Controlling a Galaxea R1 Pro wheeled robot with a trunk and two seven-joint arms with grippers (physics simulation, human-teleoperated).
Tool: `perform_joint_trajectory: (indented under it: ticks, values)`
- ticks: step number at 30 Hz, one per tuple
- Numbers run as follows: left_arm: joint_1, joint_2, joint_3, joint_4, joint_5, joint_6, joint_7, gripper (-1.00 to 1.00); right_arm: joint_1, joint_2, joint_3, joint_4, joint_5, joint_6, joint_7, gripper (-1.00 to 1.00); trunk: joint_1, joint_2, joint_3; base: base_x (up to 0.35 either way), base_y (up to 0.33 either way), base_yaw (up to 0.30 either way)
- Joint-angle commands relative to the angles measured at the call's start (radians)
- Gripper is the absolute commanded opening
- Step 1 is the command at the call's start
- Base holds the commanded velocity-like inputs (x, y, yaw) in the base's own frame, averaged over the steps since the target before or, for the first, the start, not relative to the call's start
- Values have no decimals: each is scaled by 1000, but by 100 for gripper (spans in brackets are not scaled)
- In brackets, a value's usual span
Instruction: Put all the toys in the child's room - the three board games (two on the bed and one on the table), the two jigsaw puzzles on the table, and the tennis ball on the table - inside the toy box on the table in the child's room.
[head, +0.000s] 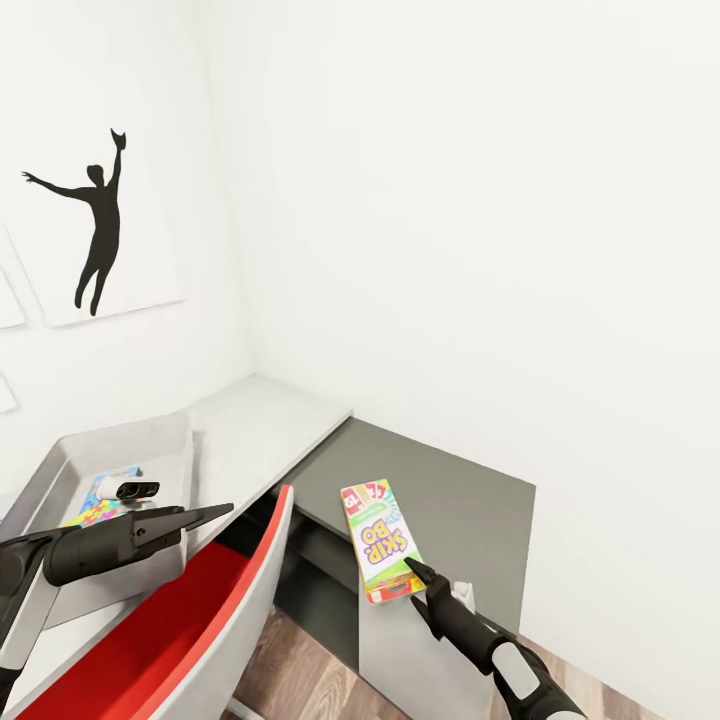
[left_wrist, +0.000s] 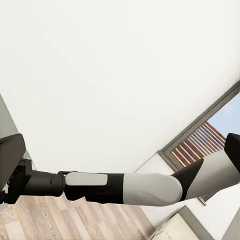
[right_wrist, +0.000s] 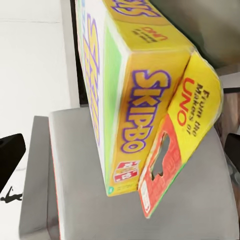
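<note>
A colourful "SKIP BO" board game (head: 380, 540) lies on the dark grey lower section (head: 450, 490) of the table, and my right gripper (head: 418, 578) is open at its near end. The right wrist view shows this box (right_wrist: 135, 95) close up and edge-on, with its red and yellow hang tab towards the camera. At the left, the light grey toy box (head: 110, 432) stands on the table's light top (head: 260, 420), and a confetti-coloured jigsaw puzzle (head: 95, 503) lies inside. My left gripper (head: 215, 512) hovers open and empty at the toy box's near right corner, pointing right.
A chair with a red seat (head: 170, 630) and grey back stands between my arms, tucked against the table. White walls meet in the corner behind, with a black silhouette print (head: 95, 225) on the left wall. Wood floor (head: 300, 670) shows below. My right arm (left_wrist: 120, 187) crosses the left wrist view.
</note>
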Motion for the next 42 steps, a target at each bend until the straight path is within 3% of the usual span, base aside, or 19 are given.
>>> perform_joint_trajectory:
  ticks: [1,42]
  values:
    - [-1,0,0,0,0,11,-4,100,-1,1,-4,-1,-5,8,0,100,0,-1,-1,0,11,0]
    - [-1,0,0,0,0,8,-4,100,-1,1,-4,-1,-4,8,0,100,0,-1,-1,-3,22,0]
